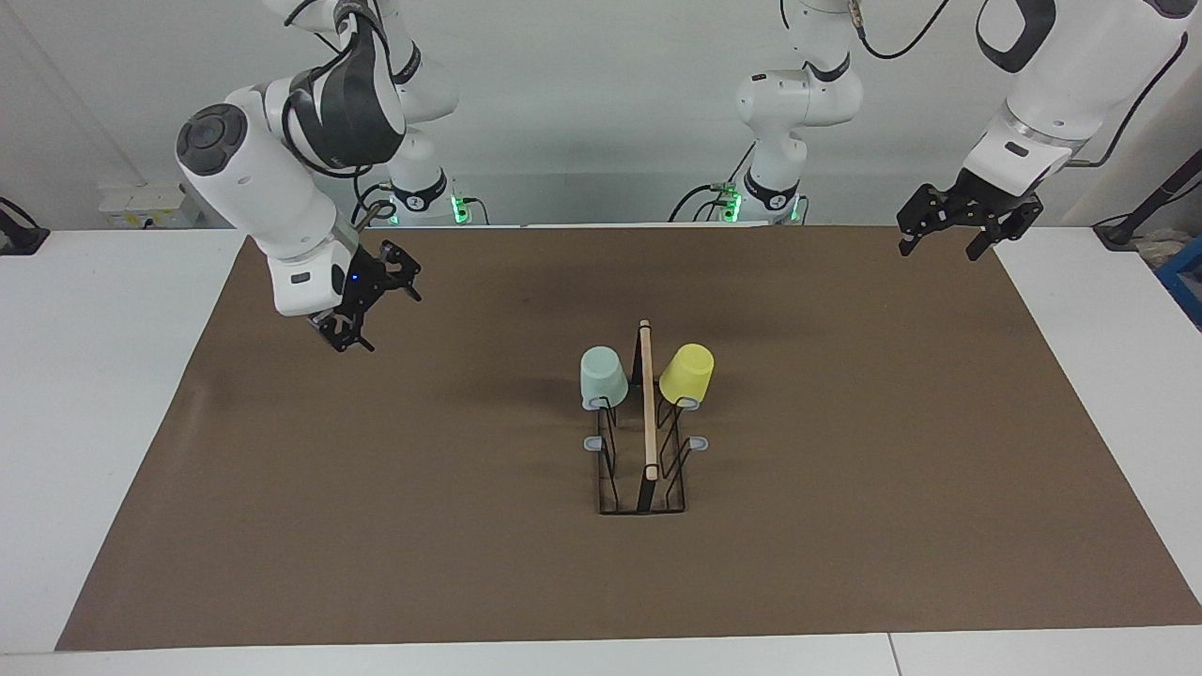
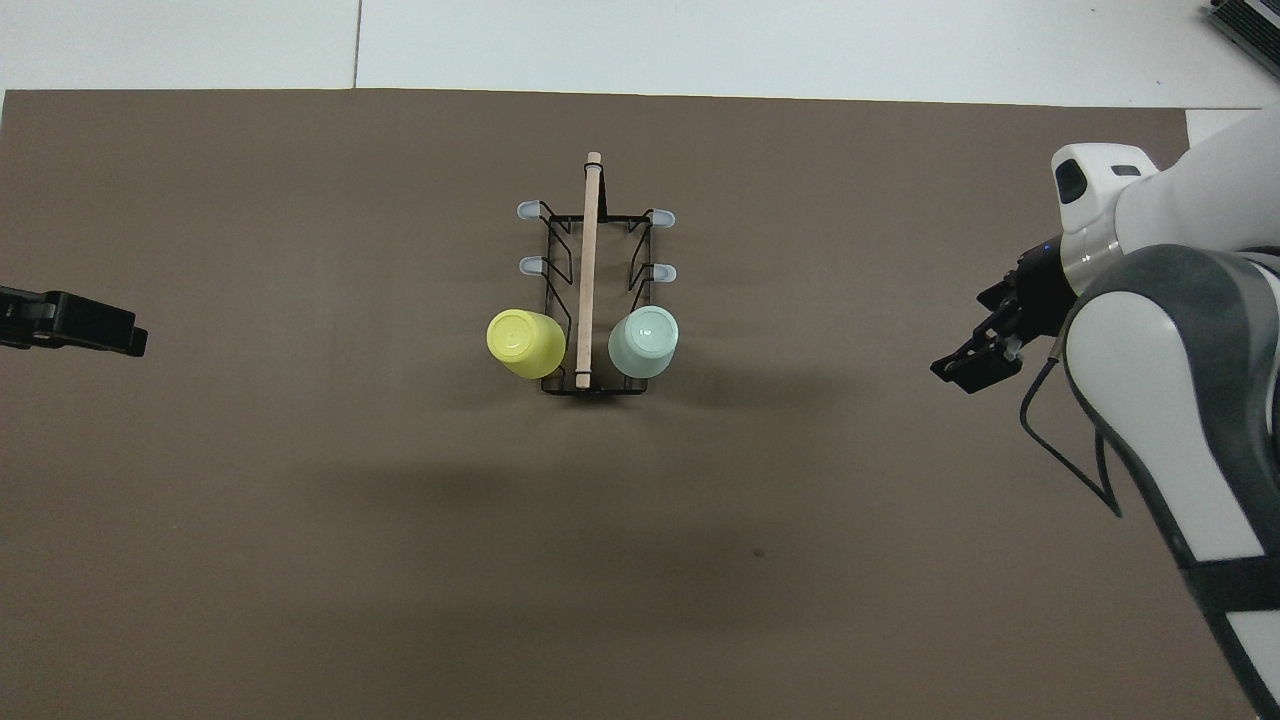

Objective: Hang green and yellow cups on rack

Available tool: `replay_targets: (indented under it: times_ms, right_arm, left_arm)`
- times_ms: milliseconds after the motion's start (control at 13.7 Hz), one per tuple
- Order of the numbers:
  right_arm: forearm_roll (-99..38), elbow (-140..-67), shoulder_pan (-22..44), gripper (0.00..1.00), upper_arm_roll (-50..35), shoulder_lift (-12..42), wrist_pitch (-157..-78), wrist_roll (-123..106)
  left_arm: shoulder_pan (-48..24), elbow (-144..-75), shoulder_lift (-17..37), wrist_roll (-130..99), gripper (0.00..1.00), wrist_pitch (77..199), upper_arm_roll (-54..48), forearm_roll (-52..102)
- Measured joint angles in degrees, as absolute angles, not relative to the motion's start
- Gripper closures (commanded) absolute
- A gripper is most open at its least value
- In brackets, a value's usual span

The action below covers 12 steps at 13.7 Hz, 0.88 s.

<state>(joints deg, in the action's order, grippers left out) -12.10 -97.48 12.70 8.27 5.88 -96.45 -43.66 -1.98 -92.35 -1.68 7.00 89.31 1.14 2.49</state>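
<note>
The rack (image 1: 648, 413) stands mid-table, its wooden top bar running away from the robots; it also shows in the overhead view (image 2: 590, 270). The green cup (image 1: 603, 376) hangs mouth down on the prong nearest the robots, on the side toward the right arm's end (image 2: 643, 342). The yellow cup (image 1: 686, 374) hangs the same way on the matching prong toward the left arm's end (image 2: 525, 344). My right gripper (image 1: 380, 321) is open and empty, raised over the mat toward the right arm's end (image 2: 975, 368). My left gripper (image 1: 941, 250) is open and empty over the mat's edge at the left arm's end (image 2: 130, 340).
A brown mat (image 1: 376, 516) covers most of the white table (image 1: 94, 422). The rack's other prongs, tipped with grey pads (image 2: 528, 210), carry nothing. Both arms are well apart from the rack.
</note>
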Motion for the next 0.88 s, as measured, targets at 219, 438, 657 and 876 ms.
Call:
replay_targets:
  times_ms: [219, 438, 657, 876]
  right_arm:
    - [-11.2, -97.5, 7.2, 0.00, 2.4, 4.5, -93.3, -34.8]
    - [-11.2, -97.5, 5.5, 0.00, 0.7, 4.2, -91.2, -24.9]
    - [-11.2, -97.4, 3.8, 0.00, -1.6, 3.8, -90.0, -19.2]
    - [-11.1, -97.4, 1.9, 0.00, -4.4, 2.4, -87.9, -13.2]
  left_arm:
    - [-2.1, -92.4, -2.1, 7.0, 0.00, 89.3, 1.0, 2.5]
    - [-2.8, -92.4, -3.1, 7.0, 0.00, 89.2, 1.0, 2.5]
    - [-3.4, -92.7, -4.1, 7.0, 0.00, 89.0, 2.1, 2.5]
    - [-4.6, -92.7, -4.2, 7.0, 0.00, 89.0, 4.6, 2.5]
